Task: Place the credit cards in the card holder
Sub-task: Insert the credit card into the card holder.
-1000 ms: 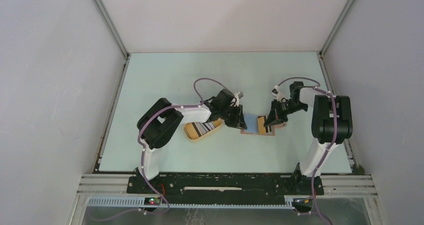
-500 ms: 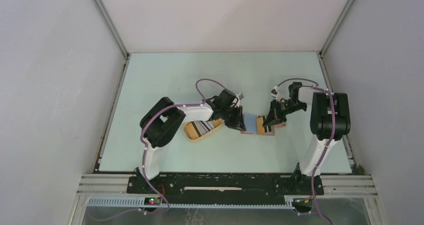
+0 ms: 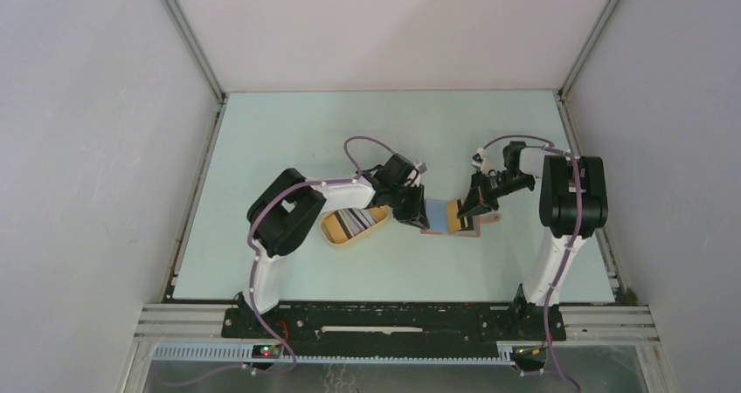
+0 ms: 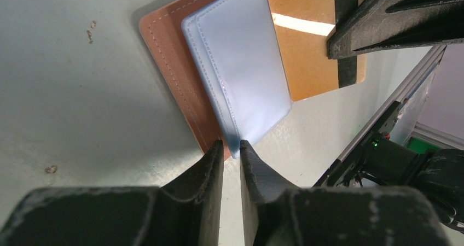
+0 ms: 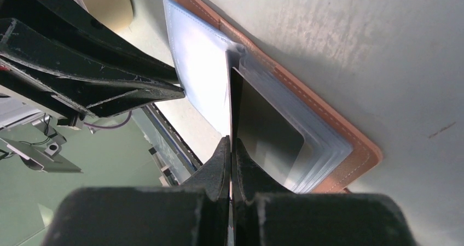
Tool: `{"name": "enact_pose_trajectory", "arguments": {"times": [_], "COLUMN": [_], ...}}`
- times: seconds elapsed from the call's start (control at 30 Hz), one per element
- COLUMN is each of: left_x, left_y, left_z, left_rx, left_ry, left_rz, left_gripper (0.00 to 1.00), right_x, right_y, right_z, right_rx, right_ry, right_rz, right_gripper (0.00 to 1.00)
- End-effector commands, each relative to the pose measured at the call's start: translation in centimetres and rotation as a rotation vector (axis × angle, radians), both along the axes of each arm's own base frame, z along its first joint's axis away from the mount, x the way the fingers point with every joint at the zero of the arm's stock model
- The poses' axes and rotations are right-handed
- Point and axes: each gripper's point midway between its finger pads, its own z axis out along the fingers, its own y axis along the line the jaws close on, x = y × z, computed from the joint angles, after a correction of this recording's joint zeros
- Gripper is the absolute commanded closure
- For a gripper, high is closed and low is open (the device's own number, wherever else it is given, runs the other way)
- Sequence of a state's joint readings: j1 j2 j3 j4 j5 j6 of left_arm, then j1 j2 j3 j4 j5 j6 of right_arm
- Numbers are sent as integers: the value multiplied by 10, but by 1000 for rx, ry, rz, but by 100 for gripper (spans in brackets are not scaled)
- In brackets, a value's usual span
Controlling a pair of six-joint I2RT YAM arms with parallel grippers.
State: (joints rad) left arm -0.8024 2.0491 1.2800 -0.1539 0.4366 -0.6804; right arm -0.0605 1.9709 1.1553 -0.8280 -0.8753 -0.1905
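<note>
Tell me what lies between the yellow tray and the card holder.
The left gripper fills the stretch from the yellow tray to the card holder, its jaws slightly apart at the holder's blue lining. The top external view shows this.

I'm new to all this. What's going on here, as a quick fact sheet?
Card holder: lying open on the table, blue lining facing up
Left fingers: nearly closed around a corner of the blue lining; grip unclear
Right fingers: shut on a tan card, its far edge down among the blue sleeves
Yellow tray: left of the holder, with more cards in it
</note>
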Motion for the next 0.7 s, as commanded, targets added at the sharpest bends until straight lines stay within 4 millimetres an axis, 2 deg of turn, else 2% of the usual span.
{"name": "enact_pose_trajectory", "arguments": {"times": [0.0,0.5,0.67], "left_x": [3,3,3], "left_y": [-1,-3,-4], "left_z": [-8,-10,-9], "left_rx": [39,47,43], "left_ry": [-4,15,18], "left_rz": [-10,-16,-16], "left_gripper": [78,80,80], "right_x": [9,14,15], "right_y": [-1,4,6], "right_z": [2,2,2], "right_rx": [18,3,-28], "right_ry": [-11,-10,-21], "right_rz": [7,15,33], "right_gripper": [100,100,94]}}
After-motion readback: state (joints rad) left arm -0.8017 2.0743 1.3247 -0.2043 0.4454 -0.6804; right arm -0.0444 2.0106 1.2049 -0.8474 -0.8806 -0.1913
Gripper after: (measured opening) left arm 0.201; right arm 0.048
